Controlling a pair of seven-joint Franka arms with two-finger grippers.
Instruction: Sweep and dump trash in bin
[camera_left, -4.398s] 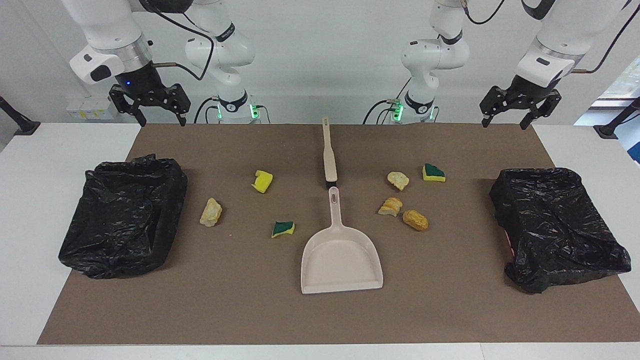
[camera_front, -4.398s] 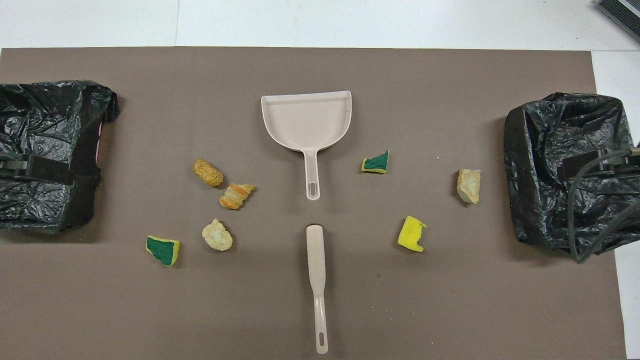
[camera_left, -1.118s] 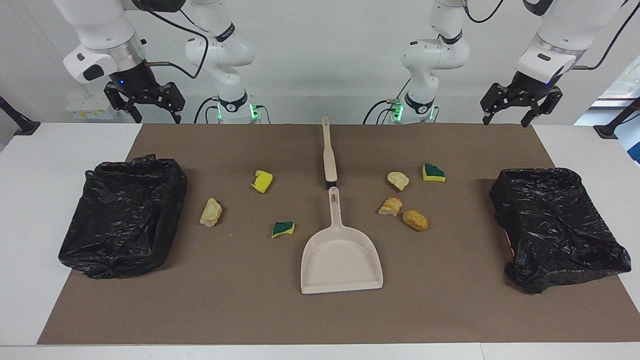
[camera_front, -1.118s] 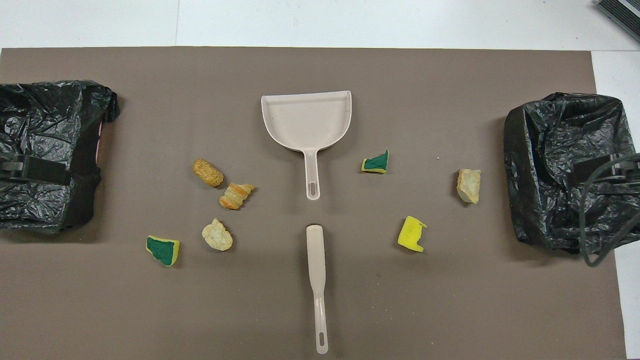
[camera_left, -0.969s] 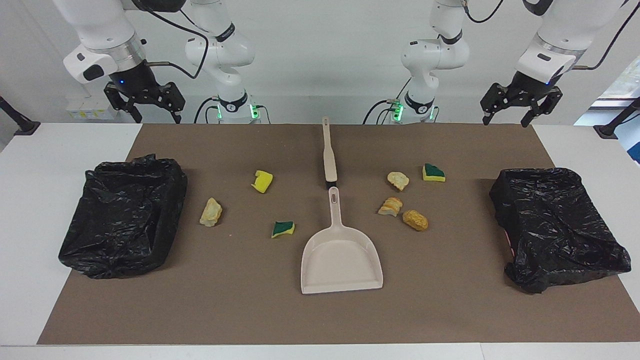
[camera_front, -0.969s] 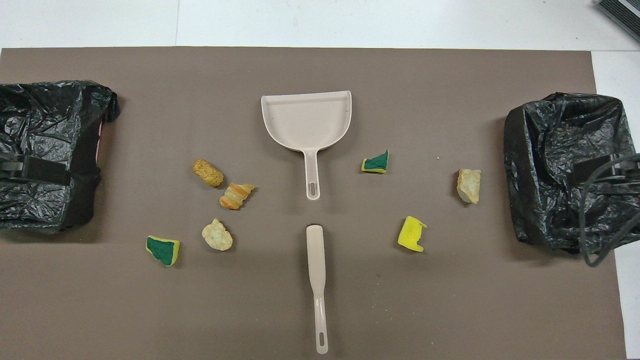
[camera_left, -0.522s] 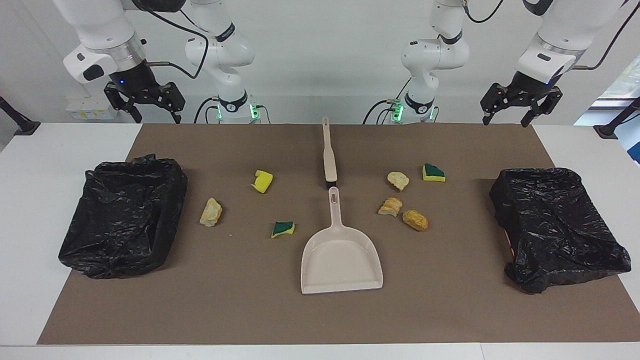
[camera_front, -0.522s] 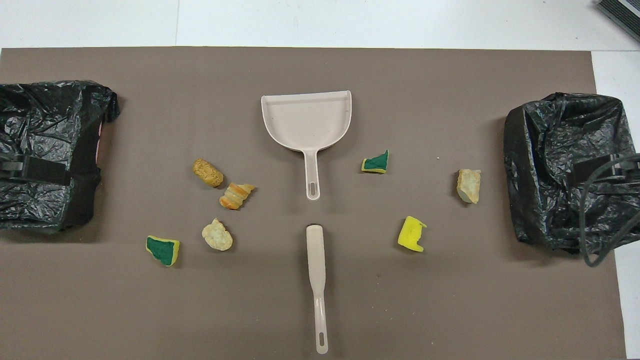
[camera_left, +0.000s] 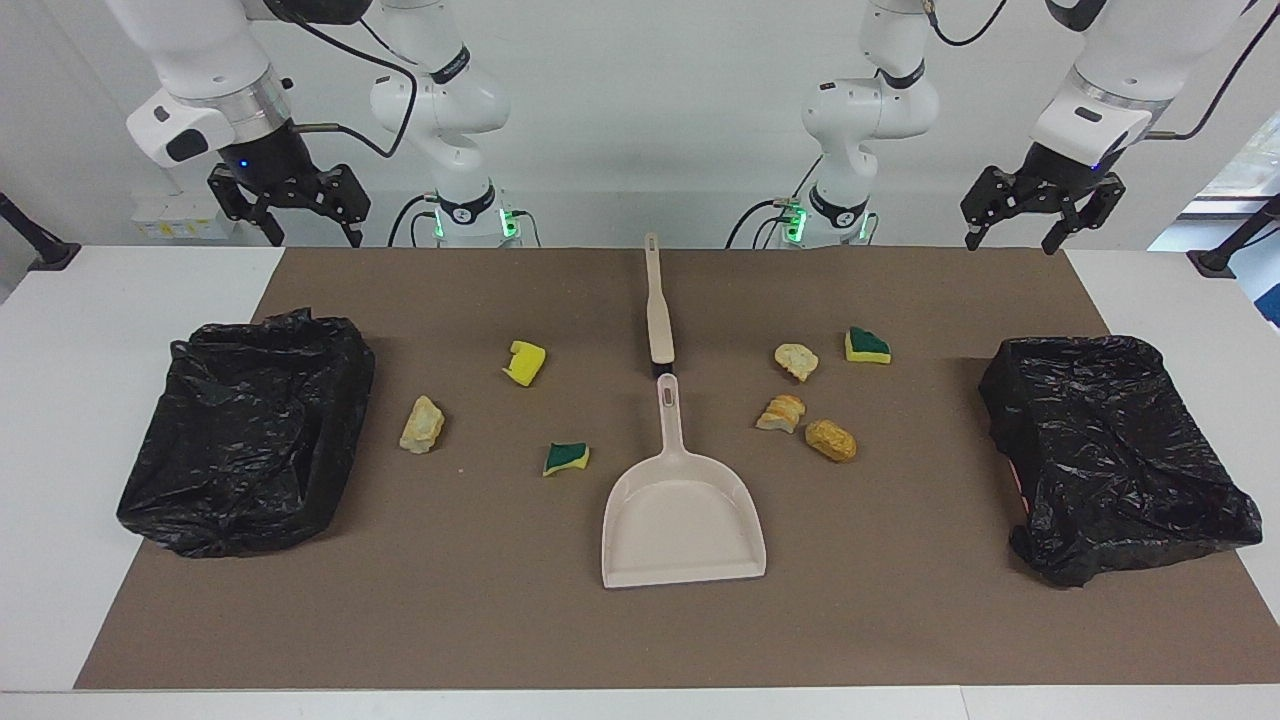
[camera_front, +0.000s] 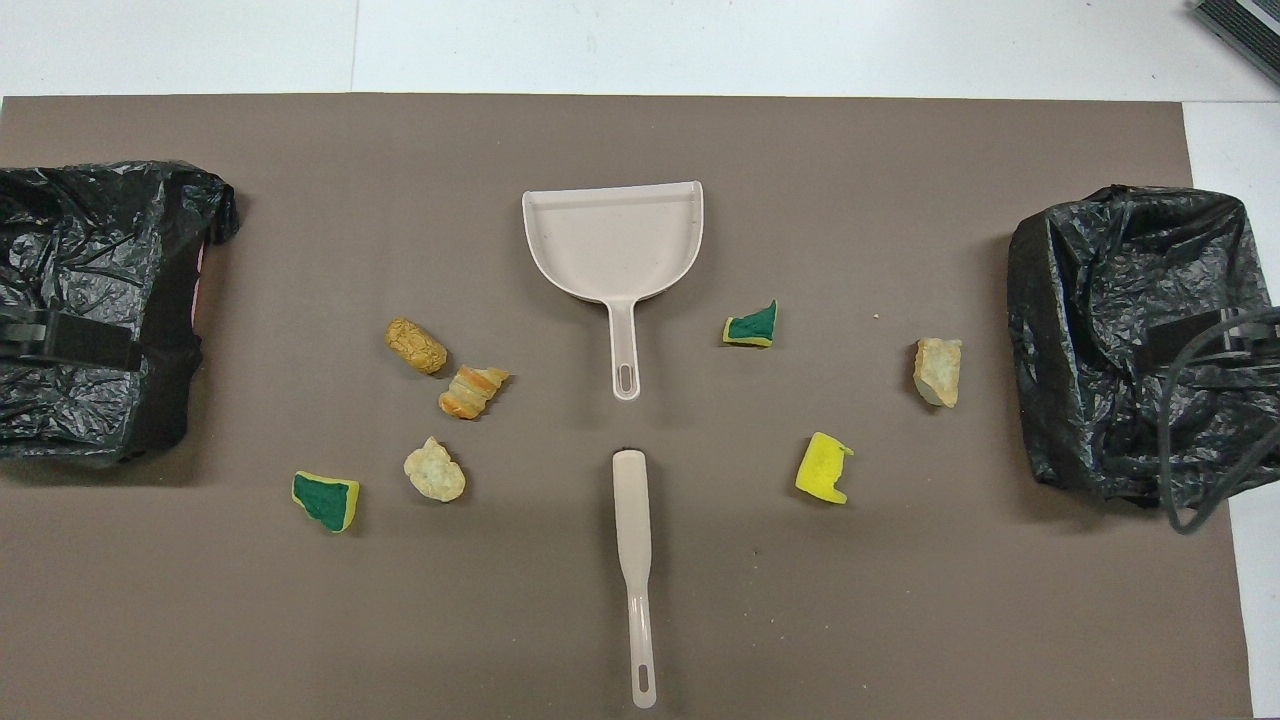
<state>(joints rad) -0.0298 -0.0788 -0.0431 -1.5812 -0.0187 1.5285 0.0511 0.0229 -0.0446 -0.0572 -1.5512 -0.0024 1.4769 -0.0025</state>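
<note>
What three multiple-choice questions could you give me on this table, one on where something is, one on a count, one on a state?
1. Where does the brush lie?
A. Nearer to the robots than the dustpan, bristle end almost meeting the dustpan's handle
B. In the dustpan
C. On a black-bagged bin

2. How many scraps of trash lie on the brown mat?
A. Four
B. Seven
C. Ten

3. What state is the dustpan in?
A. Full of scraps
B. Lifted by the left gripper
C. Empty, flat on the mat

Answers:
1 A: in the facing view the brush lies above the dustpan, in line with its handle.
2 B: four toward the left arm's end, three toward the right arm's.
3 C: its tray is bare; both the left gripper and the right gripper hang open, off the dustpan.
</note>
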